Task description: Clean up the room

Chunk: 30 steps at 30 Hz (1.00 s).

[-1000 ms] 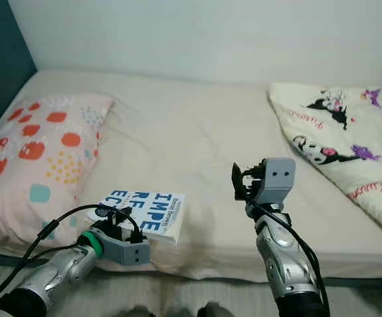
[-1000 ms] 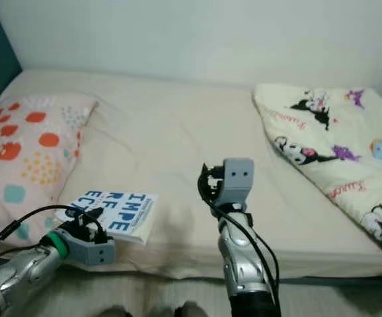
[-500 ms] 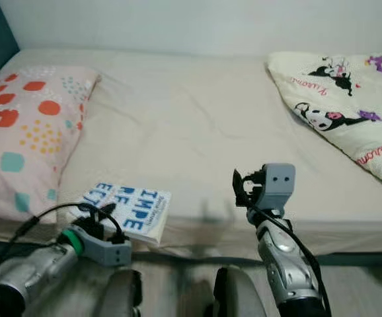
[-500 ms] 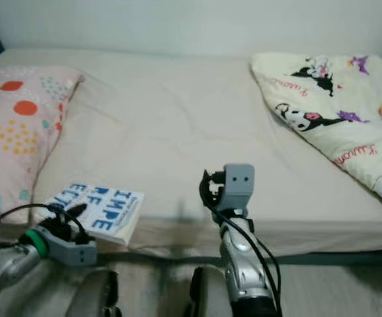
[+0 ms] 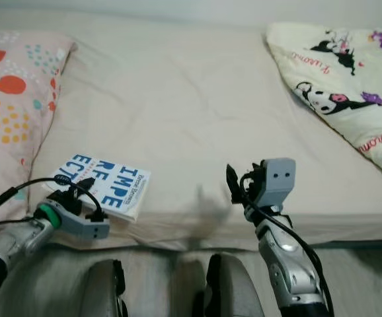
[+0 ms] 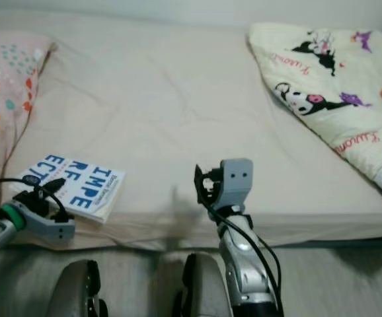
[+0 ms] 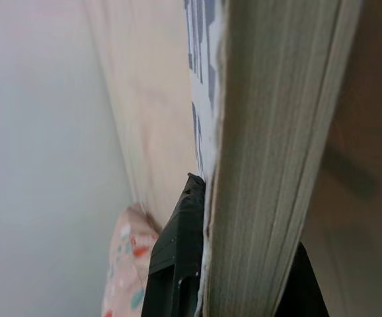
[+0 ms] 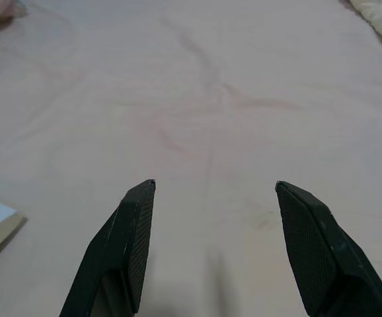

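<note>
Where the frame begins at upper left, I see a pillow [image 5: 9,112], soft, pale pink with orange, yellow and teal spots, lying along the bed's left side. Just below it, at lower left, my left gripper [image 5: 69,191] reaches in from the silver arm. Its black fingers [image 7: 178,257] are closed flat on either face of the book [image 5: 102,185], clamping the page edge. That book is a white paperback with big blue block letters. It lies near the mattress's front edge, just right of the pillow, its near corner at the lip.

Middle of frame: the mattress [image 5: 178,99] is covered in a smooth cream sheet with faint creases. This broad bare stretch gives plenty of open room between book and blanket. The front edge runs across the lower part of the frame, with grey floor below it.

Lower centre-right, my right gripper [image 8: 211,244] is raised upright above the front edge. Its two black textured fingers are spread wide, holding nothing, with bare sheet between them.

Upper right: a quilted cream blanket [image 5: 340,79], printed with cartoon figures in black, pink and purple, lies on the bed's right side and runs off the frame.
</note>
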Available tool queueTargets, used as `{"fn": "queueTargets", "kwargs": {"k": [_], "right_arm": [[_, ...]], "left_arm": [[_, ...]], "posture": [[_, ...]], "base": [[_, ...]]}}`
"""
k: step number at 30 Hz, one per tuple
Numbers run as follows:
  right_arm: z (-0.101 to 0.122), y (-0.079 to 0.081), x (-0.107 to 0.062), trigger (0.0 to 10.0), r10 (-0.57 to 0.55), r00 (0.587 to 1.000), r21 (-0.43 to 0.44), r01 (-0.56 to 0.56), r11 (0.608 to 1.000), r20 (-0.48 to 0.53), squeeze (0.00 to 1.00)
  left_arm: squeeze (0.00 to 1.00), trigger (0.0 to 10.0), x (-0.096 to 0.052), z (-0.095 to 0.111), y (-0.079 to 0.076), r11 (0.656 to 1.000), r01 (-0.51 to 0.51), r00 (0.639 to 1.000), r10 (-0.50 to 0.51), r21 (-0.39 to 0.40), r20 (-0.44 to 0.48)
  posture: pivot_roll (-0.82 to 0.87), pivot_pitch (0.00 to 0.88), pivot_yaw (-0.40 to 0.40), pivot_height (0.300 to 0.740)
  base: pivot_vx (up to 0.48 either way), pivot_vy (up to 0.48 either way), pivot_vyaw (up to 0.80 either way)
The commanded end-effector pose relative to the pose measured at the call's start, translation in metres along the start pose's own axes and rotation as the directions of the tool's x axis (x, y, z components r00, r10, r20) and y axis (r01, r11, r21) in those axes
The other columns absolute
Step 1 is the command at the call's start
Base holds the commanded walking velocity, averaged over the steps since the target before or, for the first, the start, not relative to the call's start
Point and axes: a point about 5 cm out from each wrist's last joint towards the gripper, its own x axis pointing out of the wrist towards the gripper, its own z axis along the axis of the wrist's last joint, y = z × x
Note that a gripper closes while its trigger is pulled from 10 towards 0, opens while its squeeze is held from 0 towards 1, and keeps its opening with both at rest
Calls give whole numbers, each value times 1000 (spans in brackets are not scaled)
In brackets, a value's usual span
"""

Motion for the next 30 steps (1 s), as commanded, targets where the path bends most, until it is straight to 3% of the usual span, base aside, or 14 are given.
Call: {"fn": "queueTargets", "kwargs": {"k": [1, 5, 7, 8, 9, 12, 17, 19, 23, 24, 25, 26, 28, 30], "right_arm": [[-5, -4, -6, 10000, -7, 1000, 7, 8, 1000, -29, 0], [-4, -4, -11, 10000, -7, 999, 6, 7, 1000, -35, 0], [-4, -4, -13, 10000, -9, 999, 6, 9, 1000, -39, 0], [-4, -4, -13, 10000, -11, 999, 6, 11, 1000, -42, 0], [-4, -4, -14, 10000, -14, 999, 7, 14, 1000, -45, 0], [-4, -4, -14, 10000, -18, 999, 8, 19, 1000, -49, 0], [-4, -4, -13, 10000, -20, 998, 9, 21, 1000, -53, 0], [-4, -3, -10, 10000, -16, 999, 10, 16, 1000, -52, 0], [-4, -1, -7, 10000, -8, 999, 11, 9, 1000, -51, 0], [-4, -1, -6, 10000, -6, 999, 11, 7, 1000, -52, 0], [-4, 0, -5, 10000, -5, 999, 11, 6, 1000, -52, 0], [-4, 0, -5, 10000, -5, 999, 11, 6, 1000, -52, 0], [-5, 0, -4, 10000, -4, 999, 10, 4, 1000, -52, 0], [-5, 0, -3, 10000, -4, 999, 11, 5, 1000, -51, 0]], "left_arm": [[0, 10000, 0, 6, -4, 1000, 0, 999, 0, 9, 40], [0, 10000, 11, 6, 4, 998, -8, 999, 4, 65, 51], [78, 10000, 13, 5, 5, 997, -9, 999, 6, 71, 42], [859, 10000, 14, 5, 6, 998, -7, 1000, 5, 57, 28], [1000, 10000, 16, 2, 6, 1000, -6, 1000, 6, 11, -12], [1000, 10000, 17, -2, 7, 992, -25, 994, 12, -122, -111], [1000, 10000, 17, -4, 5, 973, -49, 985, 9, -224, -175], [1000, 10000, 15, -3, -2, 941, -54, 973, -26, -334, -231], [1000, 10000, 13, 2, -9, 894, -45, 970, -67, -446, -233], [0, 10000, 13, 6, -10, 854, -35, 974, -86, -518, -208], [0, 10000, 13, 14, -12, 810, 7, 984, -111, -587, -141], [0, 10000, 13, 14, -12, 810, 7, 984, -111, -587, -141], [0, 10000, 12, 26, -14, 744, 79, 991, -130, -663, -28], [0, 10000, 12, 35, -14, 718, 136, 989, -136, -682, 53]], "posture": [[-51, 317, -65, 590], [-69, 324, -59, 590], [-68, 324, -56, 590], [-70, 323, -54, 590], [-70, 320, -50, 590], [-67, 314, -48, 590], [-62, 309, -48, 590], [-43, 296, -54, 590], [-38, 291, -55, 590], [-32, 284, -54, 590], [-30, 281, -54, 590], [-30, 281, -54, 590], [-25, 277, -52, 590], [-19, 274, -51, 590]], "base": [[0, 0, 0], [0, 0, 0], [0, 0, 0], [0, 0, 0], [0, 0, 0], [0, 0, 0], [0, 0, 0], [0, 0, 0], [0, 0, 0], [0, 0, 0], [0, 0, 0], [0, 0, 0], [0, 0, 0], [0, 0, 0]]}}
